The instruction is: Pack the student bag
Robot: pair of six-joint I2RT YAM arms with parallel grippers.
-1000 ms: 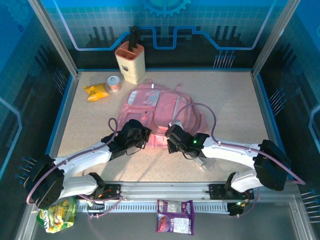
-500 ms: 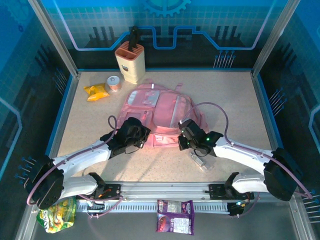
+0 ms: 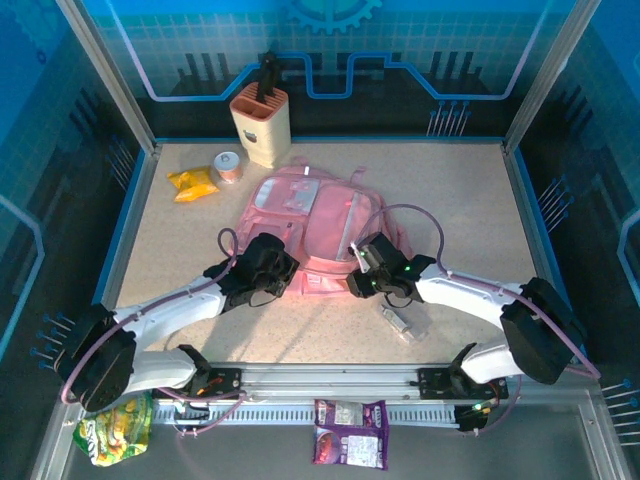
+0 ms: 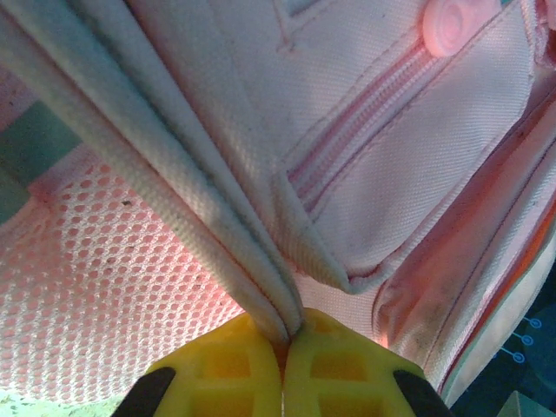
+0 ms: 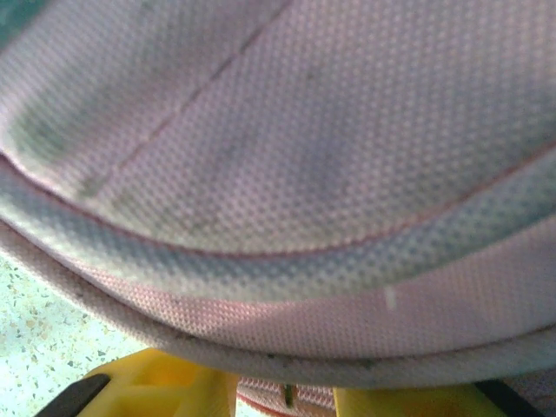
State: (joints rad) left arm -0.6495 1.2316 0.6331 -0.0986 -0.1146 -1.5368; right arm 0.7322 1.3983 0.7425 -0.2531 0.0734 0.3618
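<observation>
**Packing barely begun as two claws work the bag's near edge**

The pink bag (image 3: 310, 215) lies flat in the middle of the desk (image 3: 450, 200), its near edge under both wrists. The left claw (image 4: 282, 334) is closed tight, its yellow fingers pinching the bag's grey-white trim (image 4: 174, 191) beside a mesh pocket. The right claw (image 5: 282, 395) has its fingers apart with the bag's rim lying between them. Whether it grips that rim or merely brackets it cannot be told.

By the look of things, the job is at its opening step – the bag is being taken hold of, and nothing is seen going in. A yellow packet (image 3: 193, 183) and a small roll (image 3: 229, 167) sit well apart from the bag at the desk's far left, near a beige block (image 3: 262, 125). A clear item (image 3: 400, 322) lies just beside the right arm. A purple packet (image 3: 350, 432) and a green one (image 3: 112, 432) rest below the desk's front rail. What the bag may already hold is hidden.

No brand or label can be read – the print on the packets is too small, and the bag shows none.
</observation>
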